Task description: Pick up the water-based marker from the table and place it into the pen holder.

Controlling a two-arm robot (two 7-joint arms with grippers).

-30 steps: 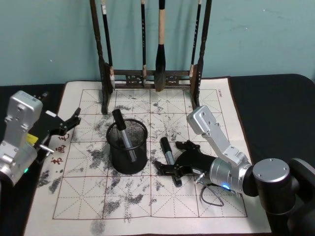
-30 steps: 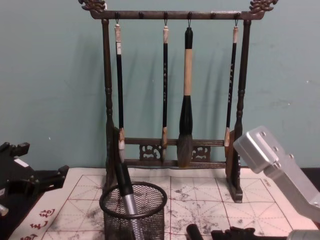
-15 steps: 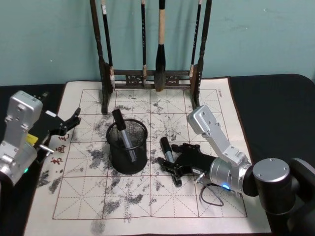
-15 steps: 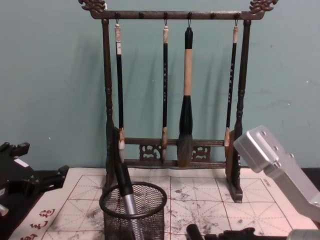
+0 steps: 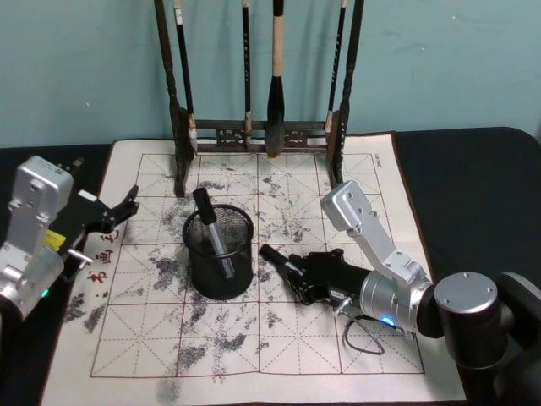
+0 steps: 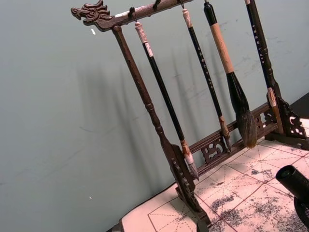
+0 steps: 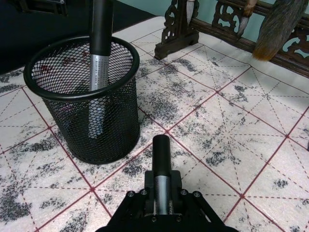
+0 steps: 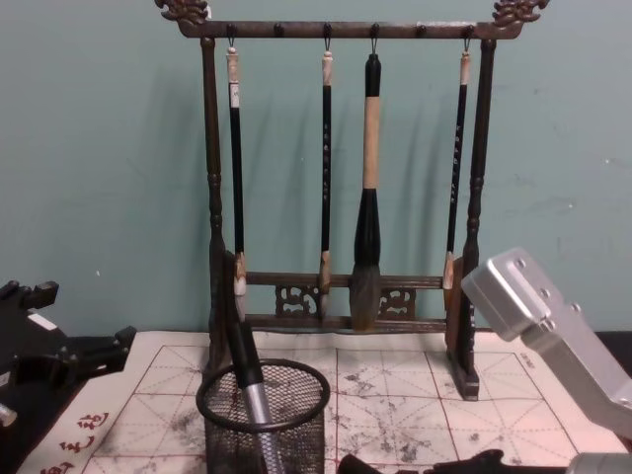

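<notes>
The water-based marker (image 5: 272, 257), black with a silver band, is clamped in my right gripper (image 5: 297, 277), which is shut on its barrel just above the table's white gridded cloth (image 5: 211, 338). In the right wrist view the marker (image 7: 161, 153) points its cap past the right side of the pen holder (image 7: 104, 126). The black mesh pen holder (image 5: 216, 272) stands just left of the gripper. Another marker (image 5: 208, 218) leans inside it. My left gripper (image 5: 127, 205) hangs open over the cloth's left edge, away from the holder.
A tall dark wooden brush rack (image 5: 262, 128) with several hanging brushes stands at the back of the cloth, behind the holder. A thin black wire loop (image 5: 363, 340) lies by my right arm. The black tabletop surrounds the cloth.
My right gripper has closed on the marker that lay on the cloth. The marker's cap end has swung left toward the pen holder. The left arm has not moved.
</notes>
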